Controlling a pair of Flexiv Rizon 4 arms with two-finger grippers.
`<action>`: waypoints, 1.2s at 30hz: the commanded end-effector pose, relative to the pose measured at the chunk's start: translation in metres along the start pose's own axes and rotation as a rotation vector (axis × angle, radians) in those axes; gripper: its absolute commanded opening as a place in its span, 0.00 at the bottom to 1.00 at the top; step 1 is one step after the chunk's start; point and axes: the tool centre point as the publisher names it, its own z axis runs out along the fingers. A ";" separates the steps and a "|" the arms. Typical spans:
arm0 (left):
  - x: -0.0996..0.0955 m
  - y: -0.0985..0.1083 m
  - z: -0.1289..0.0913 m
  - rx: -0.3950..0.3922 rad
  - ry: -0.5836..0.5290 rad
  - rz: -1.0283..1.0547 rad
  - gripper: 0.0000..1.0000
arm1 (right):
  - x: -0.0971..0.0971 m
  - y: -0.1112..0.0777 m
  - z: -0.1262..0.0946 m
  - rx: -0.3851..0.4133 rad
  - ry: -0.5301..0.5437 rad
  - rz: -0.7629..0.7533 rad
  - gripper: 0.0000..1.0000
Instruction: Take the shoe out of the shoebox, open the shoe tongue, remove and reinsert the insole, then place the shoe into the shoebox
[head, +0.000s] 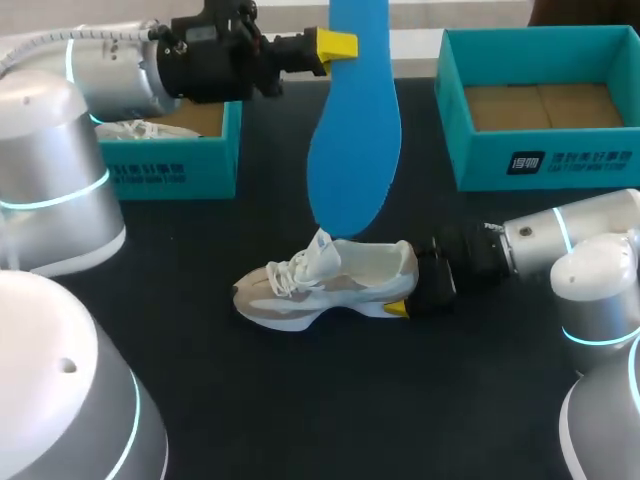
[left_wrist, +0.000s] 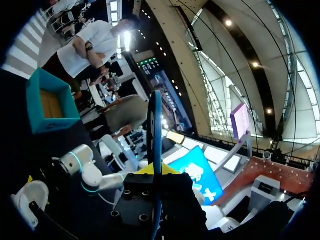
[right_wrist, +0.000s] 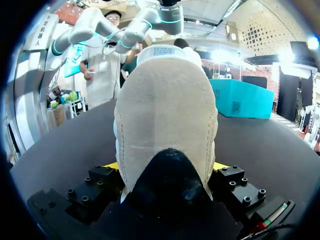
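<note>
A white and beige sneaker (head: 320, 285) lies on its sole on the black table, toe to the left, tongue raised. My right gripper (head: 408, 286) is shut on its heel, one yellow tip on each side; in the right wrist view the heel (right_wrist: 167, 115) fills the space between the fingers of that gripper (right_wrist: 167, 167). High above the shoe hangs a blue insole (head: 355, 130), its lower end just over the shoe's opening. My left gripper (head: 335, 45) is shut on the insole's upper part. In the left wrist view the insole (left_wrist: 155, 130) stands edge-on in the left gripper (left_wrist: 156, 172).
A teal shoebox (head: 170, 160) at the back left holds another white shoe (head: 140, 128). A second teal shoebox (head: 540, 150) at the back right shows only its cardboard floor. My arms' bases stand at both near corners.
</note>
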 end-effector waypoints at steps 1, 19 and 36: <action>0.008 0.013 -0.003 -0.002 -0.041 0.005 0.00 | -0.001 -0.003 0.005 0.003 -0.002 0.000 0.00; 0.023 0.056 0.021 0.013 -0.021 -0.012 0.00 | -0.001 -0.003 0.005 0.003 -0.002 0.000 0.00; 0.034 0.067 0.021 0.011 -0.018 -0.054 0.00 | -0.001 -0.003 0.005 0.003 -0.002 0.000 0.00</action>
